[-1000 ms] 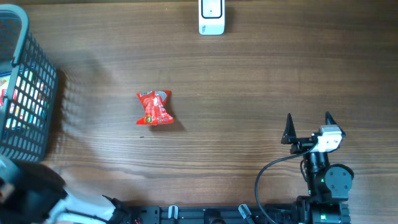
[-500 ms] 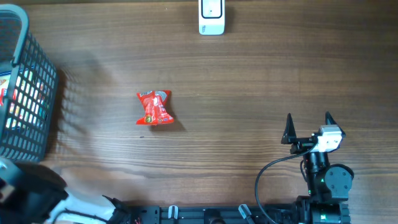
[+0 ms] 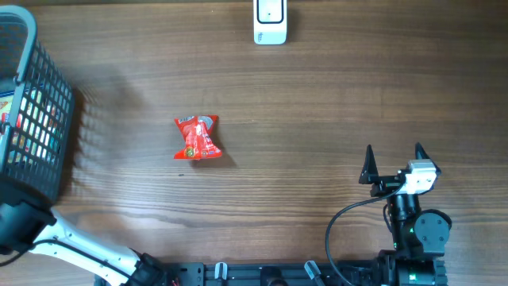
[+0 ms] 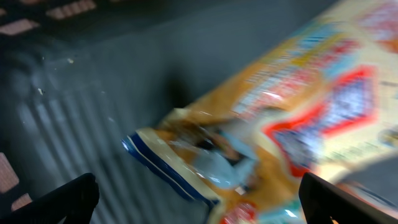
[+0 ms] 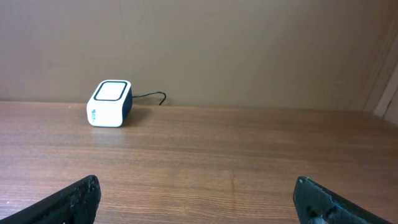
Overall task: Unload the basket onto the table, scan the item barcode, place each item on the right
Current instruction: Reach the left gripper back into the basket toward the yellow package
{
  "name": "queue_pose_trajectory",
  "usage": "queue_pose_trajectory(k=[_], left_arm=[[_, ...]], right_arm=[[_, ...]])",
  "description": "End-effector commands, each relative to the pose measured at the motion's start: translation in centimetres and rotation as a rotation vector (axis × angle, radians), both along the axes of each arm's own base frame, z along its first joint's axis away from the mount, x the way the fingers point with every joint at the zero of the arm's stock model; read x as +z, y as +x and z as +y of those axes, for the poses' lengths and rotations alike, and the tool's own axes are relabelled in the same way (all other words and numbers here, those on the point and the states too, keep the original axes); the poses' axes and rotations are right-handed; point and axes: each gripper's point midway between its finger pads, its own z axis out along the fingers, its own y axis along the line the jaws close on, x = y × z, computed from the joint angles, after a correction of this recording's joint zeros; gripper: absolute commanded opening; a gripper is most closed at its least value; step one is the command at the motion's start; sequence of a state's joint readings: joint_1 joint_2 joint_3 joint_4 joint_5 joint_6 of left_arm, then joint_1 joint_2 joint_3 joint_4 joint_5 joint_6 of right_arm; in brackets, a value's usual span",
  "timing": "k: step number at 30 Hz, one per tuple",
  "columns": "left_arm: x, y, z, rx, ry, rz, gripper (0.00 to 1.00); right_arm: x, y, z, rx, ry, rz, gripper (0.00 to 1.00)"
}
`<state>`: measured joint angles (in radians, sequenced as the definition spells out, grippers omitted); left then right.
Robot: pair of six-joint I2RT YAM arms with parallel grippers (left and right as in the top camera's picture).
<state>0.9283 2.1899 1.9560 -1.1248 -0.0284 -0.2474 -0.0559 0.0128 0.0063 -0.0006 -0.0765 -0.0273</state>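
Observation:
In the left wrist view my left gripper is open just above a blurred orange, red and blue snack packet lying on the dark floor of the basket; nothing is between its fingers. A small red packet lies on the wooden table left of centre. The white barcode scanner stands at the far edge and shows as the scanner in the right wrist view. My right gripper rests open and holds nothing at the near right, pointing towards the far edge.
The grey-blue mesh basket stands at the left edge with coloured packets inside. The left arm enters from the bottom left corner beside it. A black cable runs from the scanner.
The left arm has shifted at the bottom left corner, its white link now stretched out towards the basket. The red packet, scanner and right arm have not moved.

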Motion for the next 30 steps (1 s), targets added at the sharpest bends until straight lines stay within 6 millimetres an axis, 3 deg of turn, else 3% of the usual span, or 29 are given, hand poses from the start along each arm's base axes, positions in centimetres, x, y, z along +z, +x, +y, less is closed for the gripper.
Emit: queue_pose_trajectory(k=[1, 6, 13, 26, 30], left_arm=[[-2.4, -2.2, 0.8, 0.034, -0.043, 0.049, 1.0], [-3.6, -2.3, 0.4, 0.054, -0.169, -0.067, 1.0], [-3.9, 0.0, -0.9, -0.049, -0.272, -0.228, 1.0], [-4.9, 2.8, -2.7, -0.16, -0.298, -0.251, 0.98], [-5.8, 3.5, -3.3, -0.177, -0.311, -0.242, 0.89]], right_arm=[[0.2, 0.0, -0.3, -0.017, 0.007, -0.009, 1.0], [0.2, 0.0, -0.3, -0.017, 0.007, -0.009, 1.0], [0.2, 0.0, -0.3, -0.017, 0.007, -0.009, 1.0], [0.2, 0.0, -0.3, -0.017, 0.007, -0.009, 1.0], [0.2, 0.0, -0.3, -0.017, 0.007, -0.009, 1.0]])
